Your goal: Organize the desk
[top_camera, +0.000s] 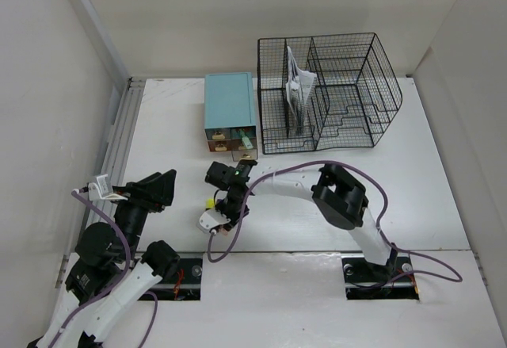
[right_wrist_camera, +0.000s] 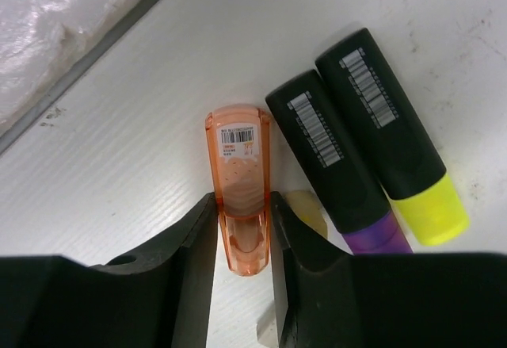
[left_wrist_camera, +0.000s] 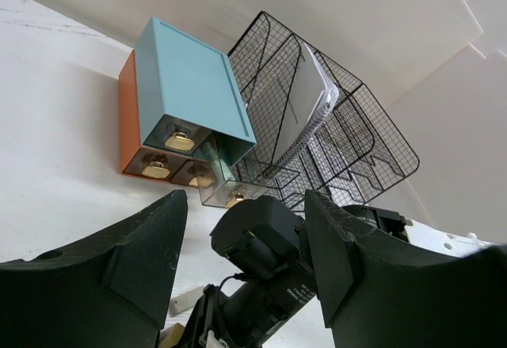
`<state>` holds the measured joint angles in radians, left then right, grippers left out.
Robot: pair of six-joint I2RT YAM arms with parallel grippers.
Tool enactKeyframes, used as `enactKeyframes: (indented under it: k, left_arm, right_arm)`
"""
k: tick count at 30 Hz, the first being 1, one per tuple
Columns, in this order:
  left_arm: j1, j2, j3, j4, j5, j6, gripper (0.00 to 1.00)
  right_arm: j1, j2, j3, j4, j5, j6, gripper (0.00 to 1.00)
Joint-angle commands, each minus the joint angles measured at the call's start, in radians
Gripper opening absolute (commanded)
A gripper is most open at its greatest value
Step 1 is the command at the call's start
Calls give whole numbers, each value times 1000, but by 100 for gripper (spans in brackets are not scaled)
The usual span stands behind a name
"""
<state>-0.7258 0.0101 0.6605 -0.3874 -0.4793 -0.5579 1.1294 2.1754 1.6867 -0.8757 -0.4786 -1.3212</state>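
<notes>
On the white desk [right_wrist_camera: 119, 166] lies an orange see-through plastic case [right_wrist_camera: 238, 158] with a barcode label. My right gripper [right_wrist_camera: 242, 205] stands over it, a finger pressed against each long side. Just right of it lie a black highlighter with a purple tip [right_wrist_camera: 333, 158] and one with a yellow tip [right_wrist_camera: 388, 126]. In the top view the right gripper [top_camera: 224, 209] points down near the desk's front middle. My left gripper [top_camera: 162, 185] hovers to its left, open and holding nothing. The left wrist view looks between its fingers [left_wrist_camera: 158, 245] at the right arm's wrist [left_wrist_camera: 261, 245].
A teal-topped drawer box [top_camera: 230, 110] stands at the back, one clear drawer [left_wrist_camera: 226, 185] pulled out. Beside it is a black wire mesh rack [top_camera: 329, 90] holding a spiral notebook [left_wrist_camera: 305, 102]. A small pale yellow piece [right_wrist_camera: 309, 209] lies by the right finger.
</notes>
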Motion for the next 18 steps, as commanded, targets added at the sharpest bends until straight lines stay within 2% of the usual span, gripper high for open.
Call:
enactKeyframes:
  k: [1,4,7,10,15,18]
  left_arm:
    - [-4,-104,-6,27,1,3,58]
    - [-4,-104,-6,27,1,3,58]
    - [-4,-104,-6,27,1,3,58]
    - [-4,-104,-6,27,1,3,58]
    - [-4,-104,-6,27,1,-7,58]
    - [-4,-104,-6,27,1,-7,58]
  right_arm:
    - [17,75,5,-177,-38,-42,22]
    - [17,46,-5,-168,-38,-33,14]
    - [17,-41,-15,-38,-6,68,7]
    - [17,-139,-24,45,41,206,5]
    - [17,-281,-42,275,208,404,5]
    - [6,-333,-42,352,291,514,1]
